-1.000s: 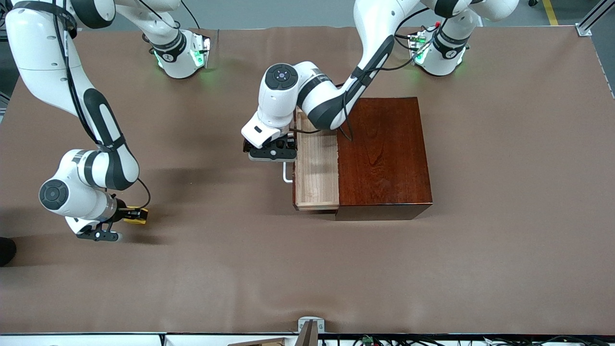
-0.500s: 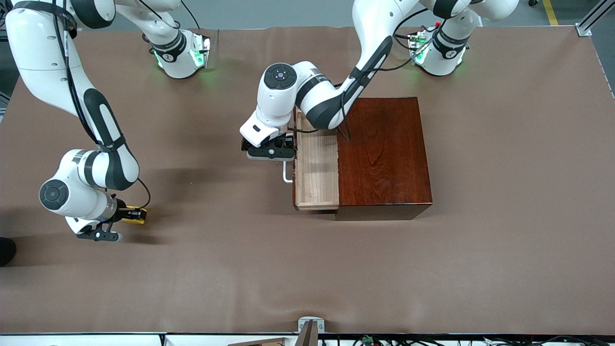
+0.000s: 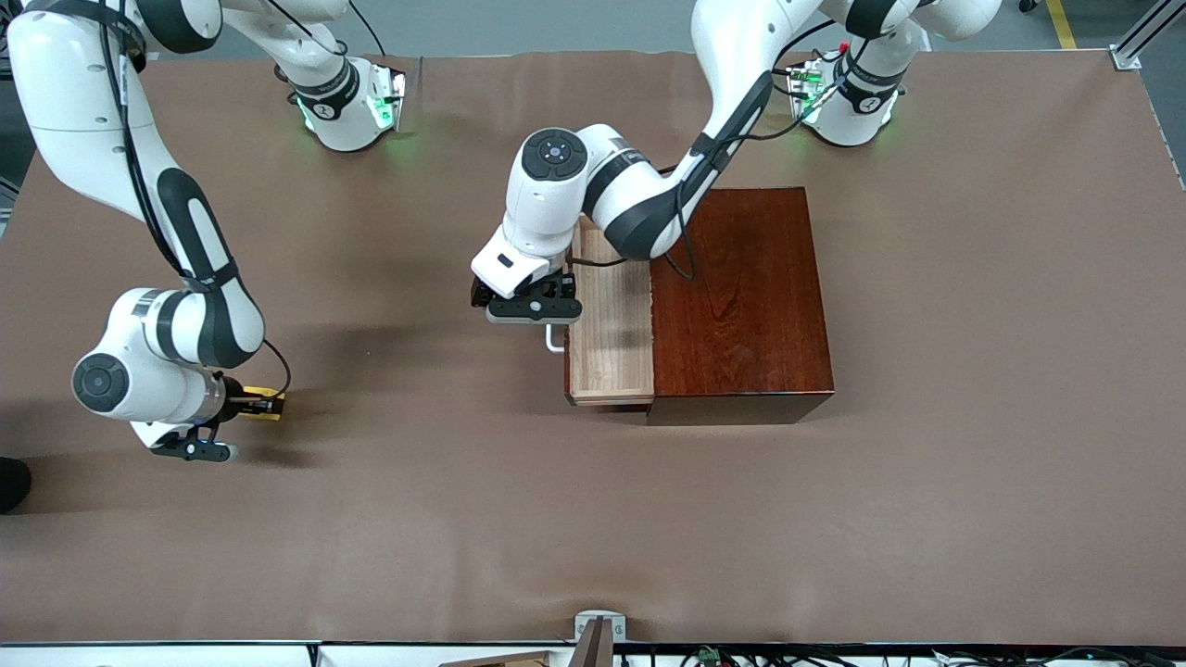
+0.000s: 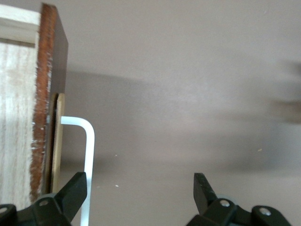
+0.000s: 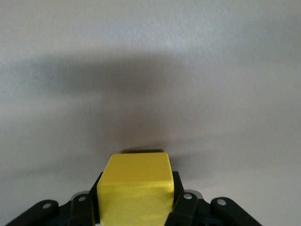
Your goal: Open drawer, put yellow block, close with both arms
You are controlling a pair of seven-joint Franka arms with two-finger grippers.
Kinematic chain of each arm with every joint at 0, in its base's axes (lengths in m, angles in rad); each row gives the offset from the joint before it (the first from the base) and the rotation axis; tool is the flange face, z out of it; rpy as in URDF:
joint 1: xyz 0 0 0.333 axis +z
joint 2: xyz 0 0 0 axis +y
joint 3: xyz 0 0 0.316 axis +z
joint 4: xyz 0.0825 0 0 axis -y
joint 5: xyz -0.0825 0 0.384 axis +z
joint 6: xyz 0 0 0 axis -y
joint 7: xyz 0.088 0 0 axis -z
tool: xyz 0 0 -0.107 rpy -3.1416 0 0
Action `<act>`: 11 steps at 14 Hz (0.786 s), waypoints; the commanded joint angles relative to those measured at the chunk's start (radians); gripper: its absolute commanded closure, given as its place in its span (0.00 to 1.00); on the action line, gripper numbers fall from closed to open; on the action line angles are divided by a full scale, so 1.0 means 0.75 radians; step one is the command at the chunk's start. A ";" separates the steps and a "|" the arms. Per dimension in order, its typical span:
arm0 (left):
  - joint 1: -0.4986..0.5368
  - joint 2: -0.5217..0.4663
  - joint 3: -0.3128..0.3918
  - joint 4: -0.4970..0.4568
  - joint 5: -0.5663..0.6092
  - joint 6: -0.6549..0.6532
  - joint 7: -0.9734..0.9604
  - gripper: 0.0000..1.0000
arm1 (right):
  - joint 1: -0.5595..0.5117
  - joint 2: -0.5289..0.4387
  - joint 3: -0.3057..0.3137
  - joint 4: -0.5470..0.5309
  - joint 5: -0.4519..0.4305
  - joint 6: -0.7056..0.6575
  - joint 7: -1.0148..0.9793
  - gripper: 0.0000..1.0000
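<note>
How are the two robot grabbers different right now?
The right gripper is shut on the yellow block, toward the right arm's end of the table; the left gripper is open and holds nothing. The left gripper sits by the drawer's white handle, while the right gripper is well apart from the drawer. Both are black with two fingers.

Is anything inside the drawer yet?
Nothing shows on the drawer's bare pale floor. Its end under the left arm is covered, and the part inside the box is hidden. The yellow block sits in the right gripper.
</note>
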 commanded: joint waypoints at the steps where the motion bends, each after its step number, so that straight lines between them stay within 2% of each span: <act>1: 0.045 -0.145 0.006 -0.010 -0.137 -0.069 -0.152 0.00 | -0.003 -0.064 0.013 0.019 -0.003 -0.102 0.034 1.00; 4: 0.147 -0.315 0.006 -0.014 -0.262 -0.267 -0.206 0.00 | -0.001 -0.134 0.015 0.019 -0.003 -0.132 0.014 1.00; 6: 0.227 -0.409 0.014 -0.018 -0.256 -0.469 -0.171 0.00 | 0.001 -0.203 0.048 0.019 -0.001 -0.190 0.014 1.00; 7: 0.282 -0.471 0.016 -0.028 -0.248 -0.563 -0.060 0.00 | 0.001 -0.236 0.062 0.019 -0.001 -0.208 0.016 1.00; 9: 0.409 -0.563 0.020 -0.053 -0.238 -0.802 0.375 0.00 | 0.001 -0.281 0.070 0.019 0.017 -0.241 0.014 1.00; 11: 0.538 -0.628 0.016 -0.055 -0.144 -0.968 0.680 0.00 | 0.001 -0.324 0.081 0.032 0.082 -0.276 0.012 1.00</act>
